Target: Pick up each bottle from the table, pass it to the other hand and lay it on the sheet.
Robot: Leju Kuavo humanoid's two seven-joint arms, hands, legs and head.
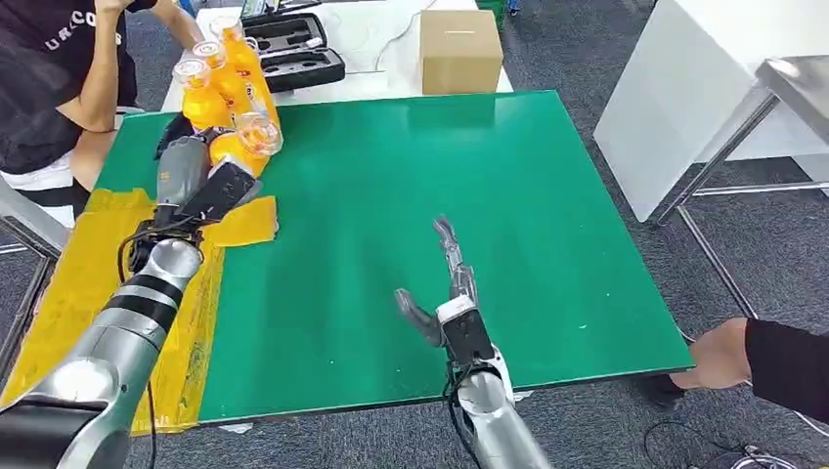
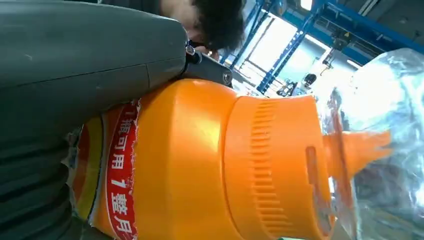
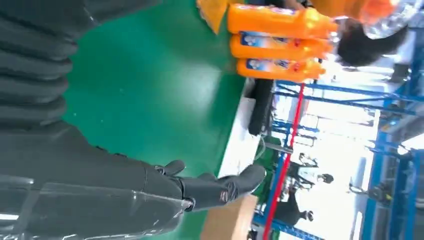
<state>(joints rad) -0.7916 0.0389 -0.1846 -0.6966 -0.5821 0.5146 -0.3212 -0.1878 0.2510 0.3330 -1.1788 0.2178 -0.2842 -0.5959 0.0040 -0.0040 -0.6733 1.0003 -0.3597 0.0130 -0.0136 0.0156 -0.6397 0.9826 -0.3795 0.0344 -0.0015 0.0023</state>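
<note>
My left hand grips an orange bottle with a clear cap at the far left of the green table, by the far edge of the yellow sheet. In the left wrist view the orange bottle lies against my left hand. Three more orange bottles stand in a row just behind it, and the right wrist view shows the row of bottles too. My right hand hovers open over the table's near middle, holding nothing. Its fingers are stretched out.
A person sits at the far left corner. Another person's knee is at the table's near right corner. A cardboard box and a black case lie on the white table behind. A white bench stands to the right.
</note>
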